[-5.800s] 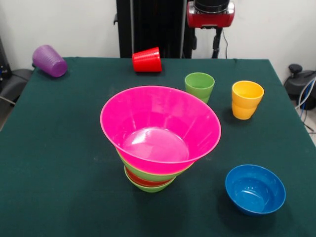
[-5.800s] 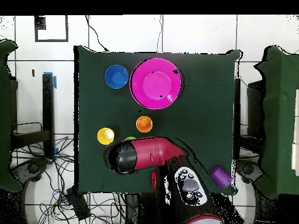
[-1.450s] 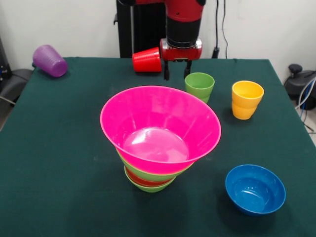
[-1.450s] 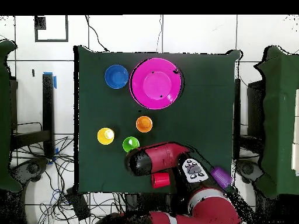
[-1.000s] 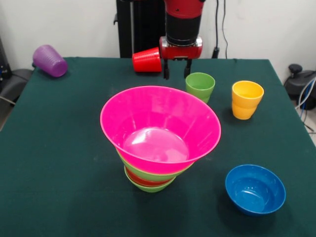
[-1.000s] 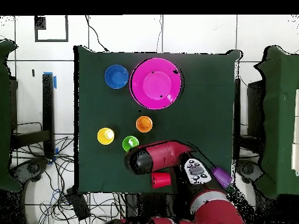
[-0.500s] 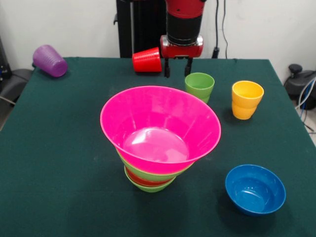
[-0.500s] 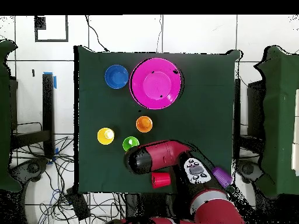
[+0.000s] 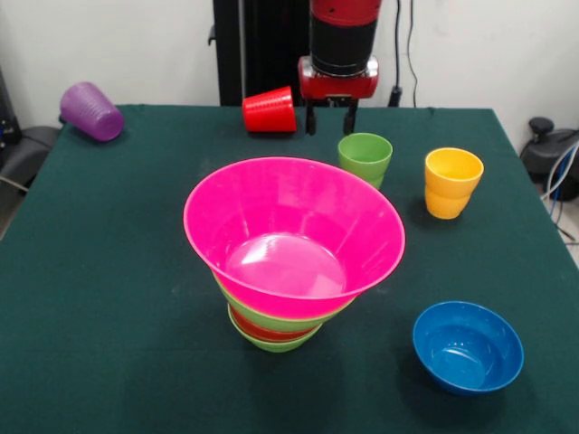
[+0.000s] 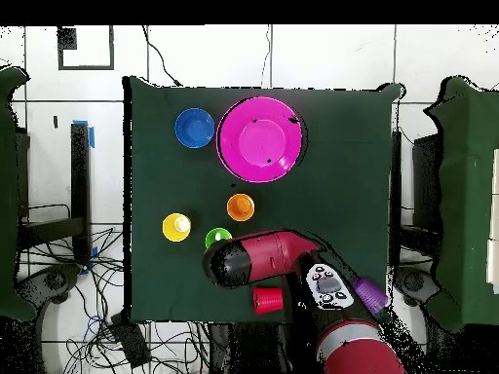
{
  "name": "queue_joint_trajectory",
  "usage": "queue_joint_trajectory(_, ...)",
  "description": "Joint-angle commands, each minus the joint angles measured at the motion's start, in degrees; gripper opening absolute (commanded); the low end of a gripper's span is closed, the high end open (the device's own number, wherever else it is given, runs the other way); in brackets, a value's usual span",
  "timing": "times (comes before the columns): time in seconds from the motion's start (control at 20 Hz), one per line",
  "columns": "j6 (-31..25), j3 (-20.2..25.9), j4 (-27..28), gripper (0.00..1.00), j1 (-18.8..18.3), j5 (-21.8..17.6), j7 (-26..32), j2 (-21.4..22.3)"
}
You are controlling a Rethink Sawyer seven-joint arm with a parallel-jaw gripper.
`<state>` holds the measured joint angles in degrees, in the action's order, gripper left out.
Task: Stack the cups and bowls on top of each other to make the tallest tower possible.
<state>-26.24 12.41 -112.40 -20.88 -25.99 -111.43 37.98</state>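
The tower [image 9: 291,262] stands mid-table: a huge pink bowl [image 9: 294,231] [image 10: 260,137] nested on a large green, a red-orange and a small green bowl. The blue bowl [image 9: 468,346] [image 10: 195,128] sits alone. My gripper [image 9: 329,127] hangs open and empty at the far side, between the tipped-over red cup [image 9: 270,109] [image 10: 265,299] and the upright green cup [image 9: 365,156] [image 10: 216,236], just above table height. A yellow cup [image 9: 452,181] [image 10: 176,227] stands upright. The purple cup [image 9: 90,111] [image 10: 367,292] lies on its side at a far corner. The orange cup [image 10: 241,206] shows only from overhead.
The arm's red and black head [image 10: 249,260] covers the gripper and part of the green cup in the overhead view. A black column [image 9: 262,50] rises behind the table's far edge. The dark green tabletop [image 9: 99,271] ends close behind the red cup.
Over the last second the gripper has shifted slightly toward the green cup and risen a little, still open. Cups and bowls have not moved.
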Motion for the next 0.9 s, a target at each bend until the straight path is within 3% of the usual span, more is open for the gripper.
queue_joint_trajectory(0.05, -6.52, 5.21, -0.17, 1.00, 0.44, 2.80, 0.58, 1.67)
queue_joint_trajectory(0.6, -11.04, 7.40, 0.83, 1.00, 0.28, 6.57, 1.51, 4.84)
queue_joint_trajectory(0.9, -8.40, 7.84, 0.56, 1.00, -0.11, 6.87, 0.60, 4.21)
